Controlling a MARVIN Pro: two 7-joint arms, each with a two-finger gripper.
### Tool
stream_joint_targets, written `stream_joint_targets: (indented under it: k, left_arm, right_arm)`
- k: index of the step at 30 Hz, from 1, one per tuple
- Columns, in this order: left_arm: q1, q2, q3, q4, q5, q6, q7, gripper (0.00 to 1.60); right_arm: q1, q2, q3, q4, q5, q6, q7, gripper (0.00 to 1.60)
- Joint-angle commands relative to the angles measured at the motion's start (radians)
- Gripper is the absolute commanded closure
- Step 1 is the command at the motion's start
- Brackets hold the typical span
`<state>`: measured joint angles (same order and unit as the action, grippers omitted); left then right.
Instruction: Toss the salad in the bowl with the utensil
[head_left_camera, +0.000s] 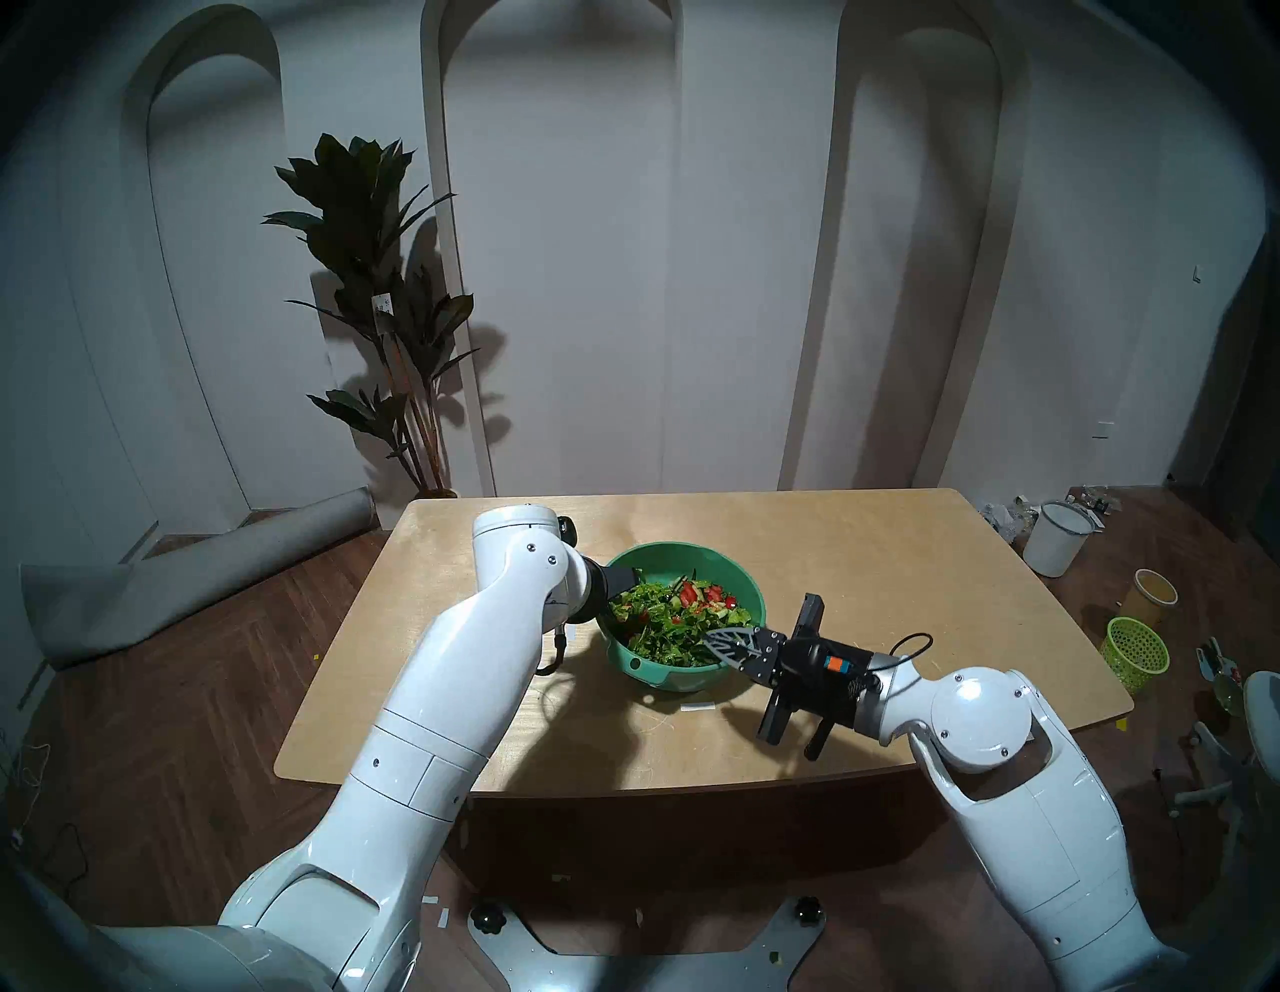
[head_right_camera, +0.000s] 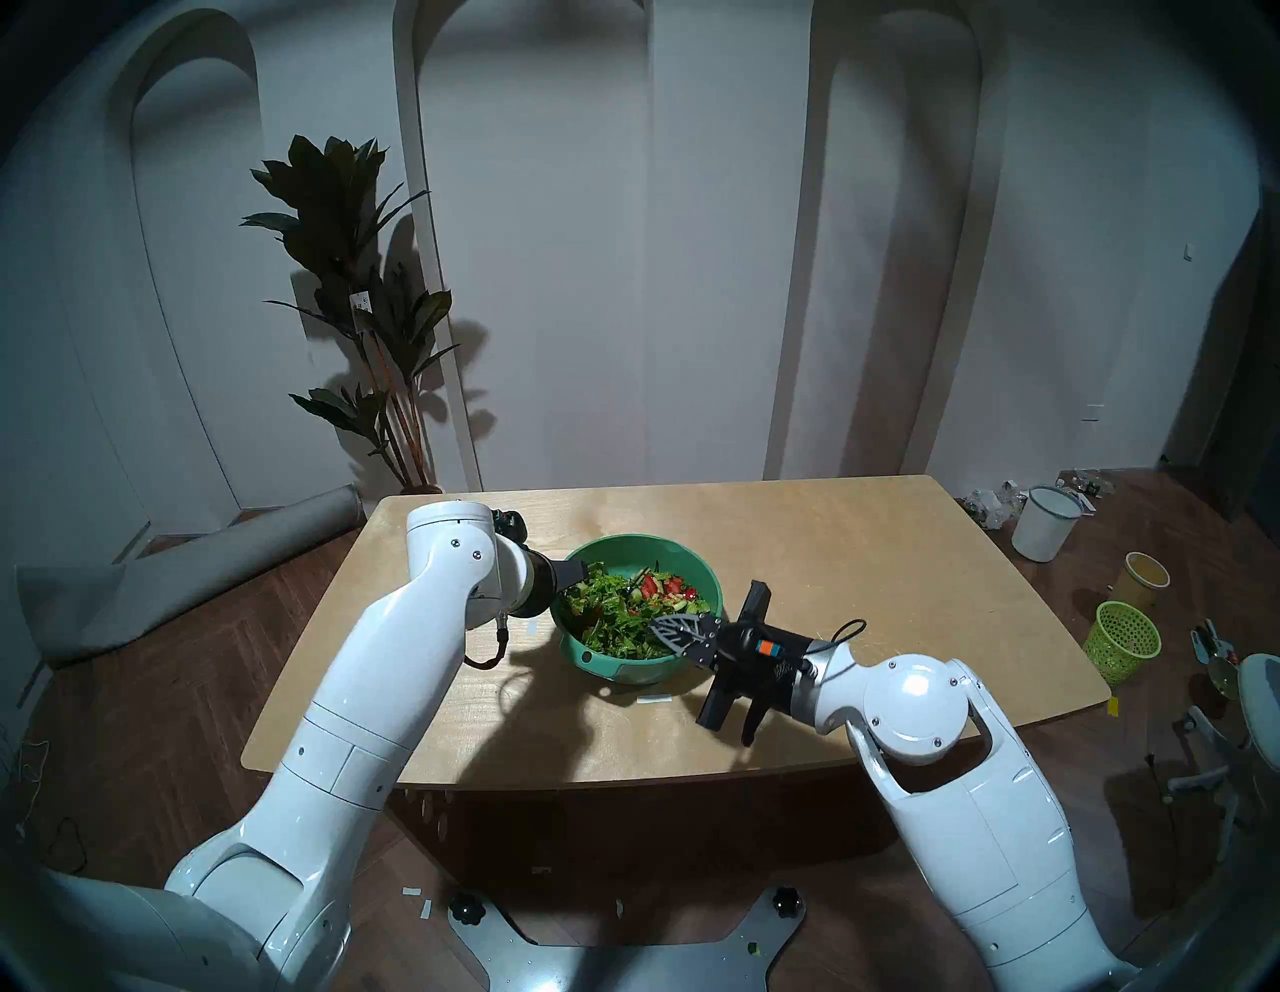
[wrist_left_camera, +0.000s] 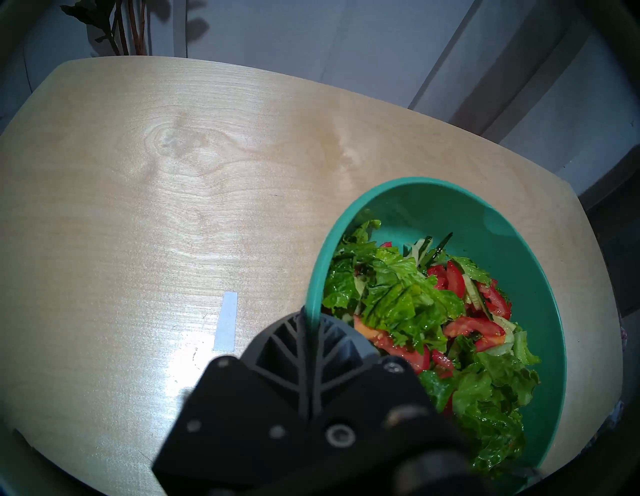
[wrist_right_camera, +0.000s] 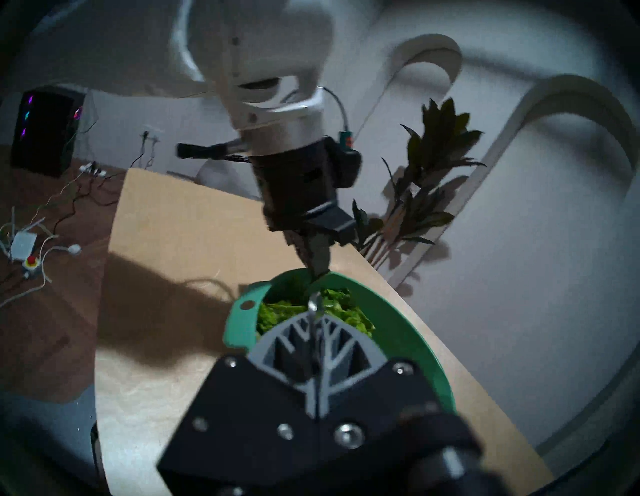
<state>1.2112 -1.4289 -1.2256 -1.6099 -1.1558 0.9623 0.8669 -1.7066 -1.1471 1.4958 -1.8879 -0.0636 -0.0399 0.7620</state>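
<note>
both claws clamp: left claw (wrist_left_camera: 309, 332) on bowl (wrist_left_camera: 450, 197) rim, right claw (wrist_right_camera: 313, 332) on spoon (wrist_right_camera: 312, 304).

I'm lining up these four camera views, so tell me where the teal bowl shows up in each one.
Head left: teal bowl at table centre, between the grippers.
Head right: bowl, slightly left of centre.
Left wrist: lower right, rim pinched by left gripper.
Right wrist: lower centre, behind right gripper.
Shared landmark: salad.

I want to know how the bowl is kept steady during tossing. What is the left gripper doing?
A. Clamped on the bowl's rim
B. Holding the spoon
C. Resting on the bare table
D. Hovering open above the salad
A: in the left wrist view the left gripper is shut with the rim of the bowl between its fingers, beside the salad.
</note>
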Motion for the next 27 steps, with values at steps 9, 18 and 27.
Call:
stream_joint_targets:
  k: [9,18,27]
  left_arm:
    - [-0.029,0.004,-0.001,-0.024,0.017,-0.002,0.054,1.6]
    - [-0.029,-0.002,-0.003,-0.027,0.017,-0.002,0.073,1.6]
    - [-0.029,-0.006,-0.004,-0.029,0.01,-0.002,0.094,1.6]
  right_arm:
    - [0.207,-0.09,-0.016,0.118,0.167,0.29,0.047,1.6]
    - [0.281,-0.061,-0.051,0.143,0.143,0.441,0.111,1.6]
    - [0.33,0.075,-0.196,0.16,0.04,0.434,0.265,1.6]
